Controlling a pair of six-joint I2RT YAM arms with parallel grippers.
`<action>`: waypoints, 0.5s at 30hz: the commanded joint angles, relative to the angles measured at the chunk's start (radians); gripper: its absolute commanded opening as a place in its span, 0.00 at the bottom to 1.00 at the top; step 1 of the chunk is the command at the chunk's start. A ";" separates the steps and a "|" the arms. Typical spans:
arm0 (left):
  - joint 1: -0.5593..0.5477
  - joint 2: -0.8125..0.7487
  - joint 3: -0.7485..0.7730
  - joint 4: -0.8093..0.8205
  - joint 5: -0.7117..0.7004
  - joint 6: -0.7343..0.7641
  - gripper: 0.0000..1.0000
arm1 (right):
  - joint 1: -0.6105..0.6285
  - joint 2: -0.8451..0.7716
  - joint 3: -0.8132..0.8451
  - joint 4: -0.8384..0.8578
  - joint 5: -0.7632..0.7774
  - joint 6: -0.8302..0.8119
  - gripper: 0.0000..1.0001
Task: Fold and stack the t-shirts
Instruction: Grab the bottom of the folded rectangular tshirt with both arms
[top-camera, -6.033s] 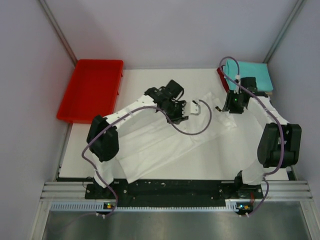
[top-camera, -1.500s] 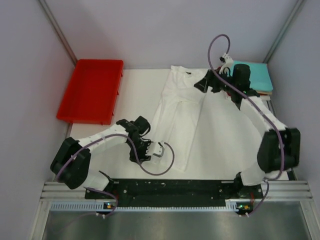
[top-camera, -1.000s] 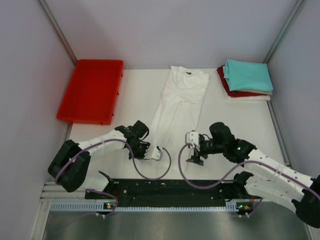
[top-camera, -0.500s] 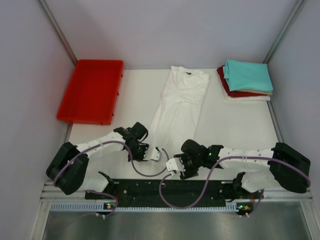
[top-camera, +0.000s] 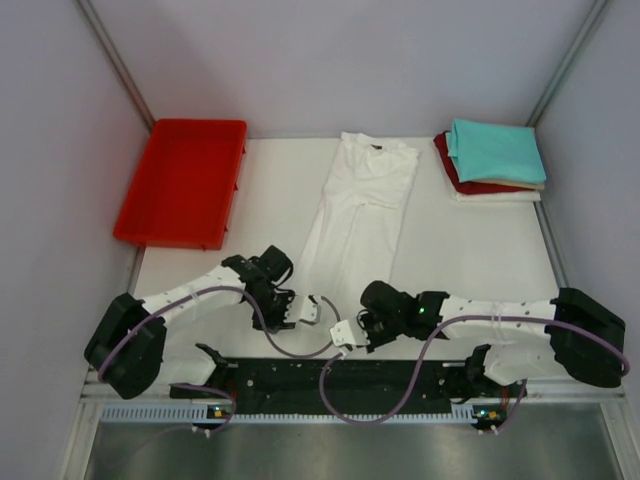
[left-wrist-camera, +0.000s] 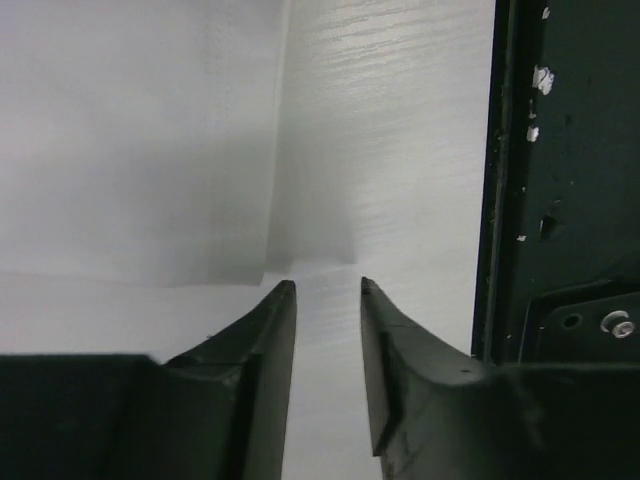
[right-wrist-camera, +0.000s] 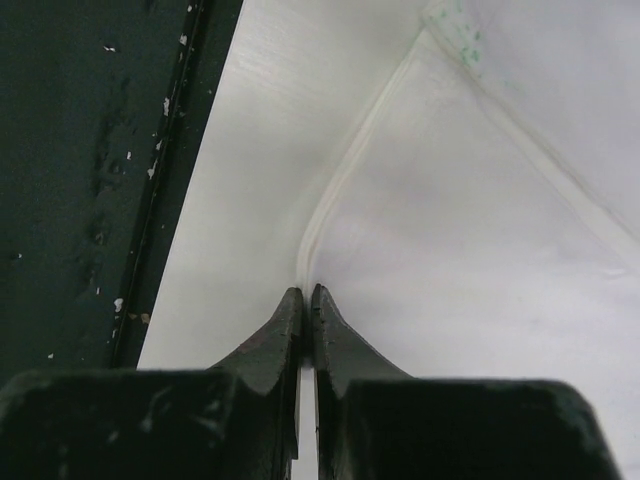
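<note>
To lift the near hem for folding: right fingers (right-wrist-camera: 285, 335) pinched together on shirt (right-wrist-camera: 480, 250) corner, left fingers (left-wrist-camera: 268, 335) slightly apart just short of the other corner.

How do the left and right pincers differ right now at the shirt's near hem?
The left pincer has its jaws apart; the right pincer has them pressed together. The left's tips sit over the table beside a corner of the white t-shirt; the right's meet its hem, cloth caught or not unclear. Both sit low at the shirt's near end.
</note>
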 joint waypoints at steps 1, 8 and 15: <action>-0.008 -0.048 0.088 -0.094 0.066 0.039 0.53 | 0.005 -0.062 -0.026 -0.067 0.010 -0.028 0.00; -0.009 -0.026 0.083 0.027 0.042 0.119 0.65 | 0.005 -0.069 -0.030 -0.102 0.008 -0.045 0.00; -0.026 0.024 0.047 0.145 0.059 0.152 0.64 | 0.004 -0.062 -0.030 -0.102 0.013 -0.038 0.00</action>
